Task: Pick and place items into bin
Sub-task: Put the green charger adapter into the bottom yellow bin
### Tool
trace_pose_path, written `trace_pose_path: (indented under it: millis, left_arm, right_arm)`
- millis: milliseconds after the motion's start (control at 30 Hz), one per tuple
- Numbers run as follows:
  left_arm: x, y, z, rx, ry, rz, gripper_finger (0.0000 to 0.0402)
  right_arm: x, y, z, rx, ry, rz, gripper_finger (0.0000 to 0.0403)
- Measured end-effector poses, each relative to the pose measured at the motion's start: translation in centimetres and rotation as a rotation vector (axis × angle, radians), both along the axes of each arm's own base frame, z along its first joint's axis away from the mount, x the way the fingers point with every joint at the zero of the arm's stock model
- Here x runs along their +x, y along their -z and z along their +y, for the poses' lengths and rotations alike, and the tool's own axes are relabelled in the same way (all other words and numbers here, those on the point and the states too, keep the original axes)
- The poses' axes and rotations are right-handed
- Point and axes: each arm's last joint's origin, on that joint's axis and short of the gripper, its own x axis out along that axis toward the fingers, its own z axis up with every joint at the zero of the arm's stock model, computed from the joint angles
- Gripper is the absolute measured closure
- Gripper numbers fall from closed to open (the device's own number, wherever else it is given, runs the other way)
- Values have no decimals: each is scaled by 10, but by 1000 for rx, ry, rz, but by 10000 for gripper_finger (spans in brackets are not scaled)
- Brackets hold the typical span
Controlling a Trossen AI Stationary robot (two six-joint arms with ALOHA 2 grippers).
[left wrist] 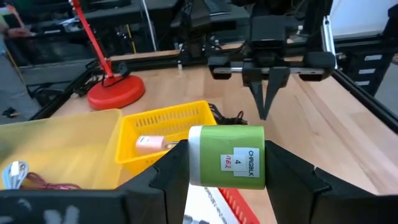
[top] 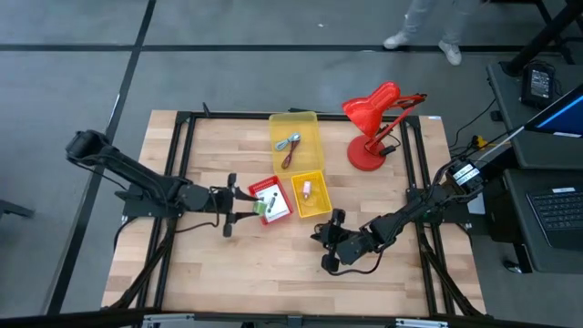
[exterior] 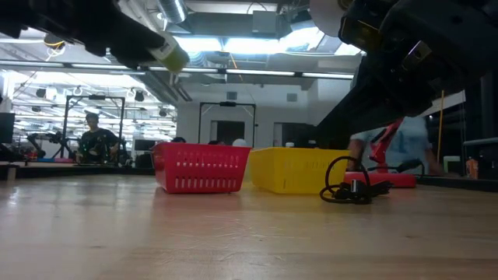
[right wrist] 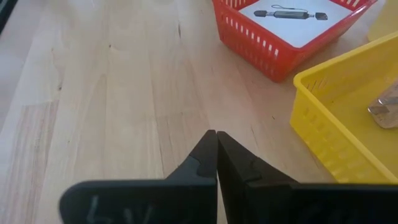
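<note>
your left gripper [left wrist: 227,165] has its jaws spread just wide enough to clamp a green cylinder [left wrist: 226,157] with a small white label, held crosswise between the two fingers. in the high view that gripper [top: 244,213] sits at the left edge of the red basket [top: 271,199], with the cylinder [top: 258,209] over the basket's near left corner. the red basket already holds a white printed packet [right wrist: 292,14] with a dark gadget pictured on it. just to its right is the small yellow basket [top: 310,194], with a pale pink piece [left wrist: 149,144] lying in it. behind both stands the larger yellow bin [top: 295,141], holding a coiled light-blue cable [top: 288,143] and a dark red cord [top: 290,157]. your right gripper [right wrist: 216,155] is above bare wood in front of the yellow basket, its jaws pressed fully together with nothing between them. in the low view a coiled black cable [exterior: 350,187] lies on the table [top: 255,273] in front of the yellow basket's right end. the red desk lamp [top: 373,123] stands at the far right of the table, beside the bin.
</note>
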Motion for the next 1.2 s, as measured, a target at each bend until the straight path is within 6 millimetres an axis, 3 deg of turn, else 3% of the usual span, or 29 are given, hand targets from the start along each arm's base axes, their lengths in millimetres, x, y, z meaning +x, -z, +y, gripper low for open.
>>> trace_pose_path:
  millis: [300,833,1200]
  left_arm:
    - [29,7,4,42,-31,-7,238]
    - [99,17,31,53,127,112,238]
    - [134,15,48,28,198,201,238]
  right_arm:
    - [0,0,0,0,0,0,402]
    - [0,0,0,-2,0,3,402]
    - [-1,1,-1,-9,0,13,402]
